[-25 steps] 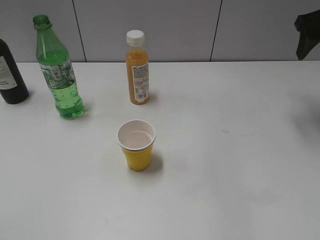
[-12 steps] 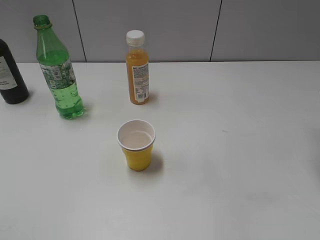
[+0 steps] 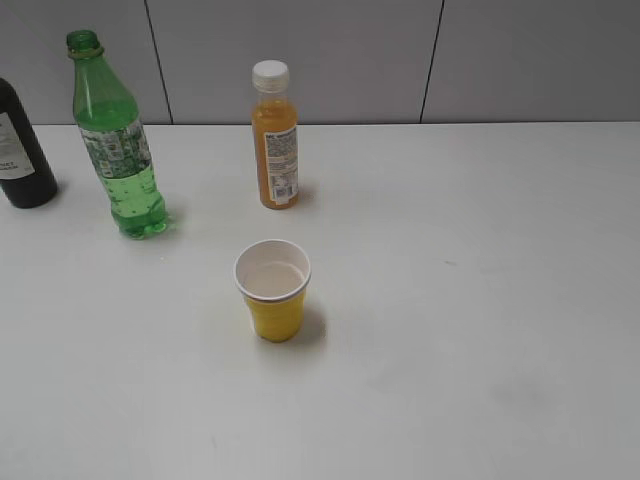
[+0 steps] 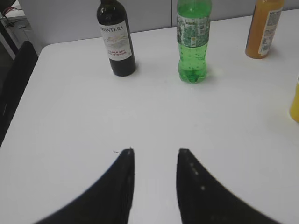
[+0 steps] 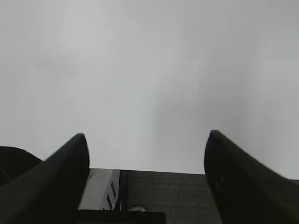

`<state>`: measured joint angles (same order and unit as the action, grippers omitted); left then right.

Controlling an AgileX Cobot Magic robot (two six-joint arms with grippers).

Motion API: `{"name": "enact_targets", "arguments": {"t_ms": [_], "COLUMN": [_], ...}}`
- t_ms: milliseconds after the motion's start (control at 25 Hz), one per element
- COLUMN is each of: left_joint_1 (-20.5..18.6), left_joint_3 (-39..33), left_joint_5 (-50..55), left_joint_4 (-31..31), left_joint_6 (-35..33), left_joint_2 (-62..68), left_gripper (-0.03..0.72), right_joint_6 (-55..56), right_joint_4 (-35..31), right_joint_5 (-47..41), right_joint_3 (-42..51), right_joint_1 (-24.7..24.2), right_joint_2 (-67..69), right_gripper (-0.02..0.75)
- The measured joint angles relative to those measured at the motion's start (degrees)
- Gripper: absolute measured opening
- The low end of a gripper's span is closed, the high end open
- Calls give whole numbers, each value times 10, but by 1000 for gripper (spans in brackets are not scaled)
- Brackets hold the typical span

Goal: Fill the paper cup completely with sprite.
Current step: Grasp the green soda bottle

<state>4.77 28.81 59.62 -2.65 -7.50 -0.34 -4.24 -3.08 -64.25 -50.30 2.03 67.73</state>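
The yellow paper cup [image 3: 273,292] stands upright near the table's middle, white inside, with a little clear liquid low in it; its edge shows at the right of the left wrist view [image 4: 295,100]. The green sprite bottle [image 3: 118,140] stands capped at the back left, about a third full; it also shows in the left wrist view [image 4: 193,44]. My left gripper [image 4: 155,150] is open and empty, well short of the bottle. My right gripper [image 5: 146,136] is open and empty over bare table. Neither gripper shows in the exterior view.
An orange juice bottle [image 3: 275,140] with a white cap stands behind the cup, also in the left wrist view [image 4: 264,29]. A dark wine bottle [image 3: 22,148] stands at the far left, in the left wrist view [image 4: 115,39] too. The table's edge [image 5: 154,171] lies under my right gripper.
A dark arm part at the exterior view's upper right edge one second ago has left the view. The bottles and the cup have not moved.
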Motion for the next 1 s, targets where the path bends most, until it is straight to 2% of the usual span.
{"name": "enact_targets", "arguments": {"t_ms": [120, 400, 680, 1000], "left_joint_1": [0, 0, 0, 0], "left_joint_3": [0, 0, 0, 0], "left_joint_5": [0, 0, 0, 0], "left_joint_4": [0, 0, -10, -11], "left_joint_6": [0, 0, 0, 0], "left_joint_2": [0, 0, 0, 0], "left_gripper": [283, 412, 599, 622], "right_joint_6": [0, -1, -5, -22], "right_joint_4": [-1, -3, -3, -2], "right_joint_5": [18, 55, 84, 100], "right_joint_3": [48, 168, 252, 264], "right_joint_1": [0, 0, 0, 0], "right_joint_2": [-72, -255, -440, -601], "right_gripper": [589, 588, 587, 587]}}
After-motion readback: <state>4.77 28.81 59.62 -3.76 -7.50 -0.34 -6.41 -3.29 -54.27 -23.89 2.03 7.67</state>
